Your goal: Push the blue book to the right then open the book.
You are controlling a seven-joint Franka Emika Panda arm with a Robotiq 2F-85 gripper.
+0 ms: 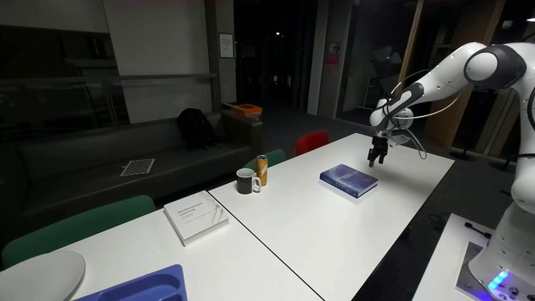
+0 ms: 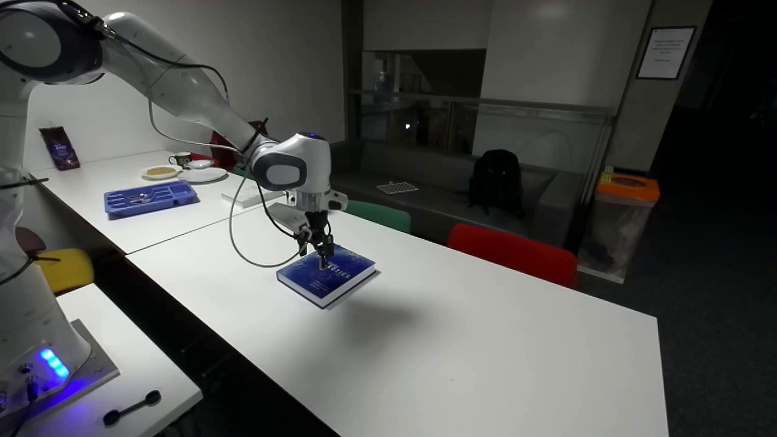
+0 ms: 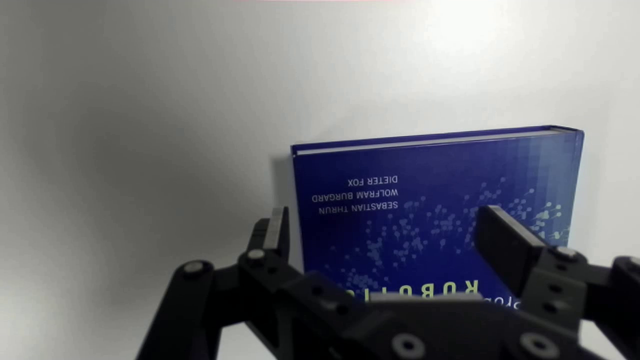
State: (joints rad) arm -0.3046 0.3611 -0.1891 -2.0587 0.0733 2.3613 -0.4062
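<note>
A long, flat white bench (image 2: 485, 364) carries the rectangular dark-blue hardback book (image 1: 349, 179) with pale print, closed, below and to one side of the black two-fingered end effector (image 3: 385, 210), which hangs apart, spread wide and gripping nothing. In the wrist view one finger (image 3: 502, 245) lines up over the cover (image 3: 435, 200), its twin (image 3: 276, 232) just past it on the left. By the title's run, the spine (image 1: 339, 186) probably lies crosswise to their span; descending straight would likely meet the cover.

White book (image 1: 196, 215): "Reinforcement Learning"; blue book (image 3: 425, 205): "ROBOTICS", "THRUN", "BURGARD", "FOX"
</note>
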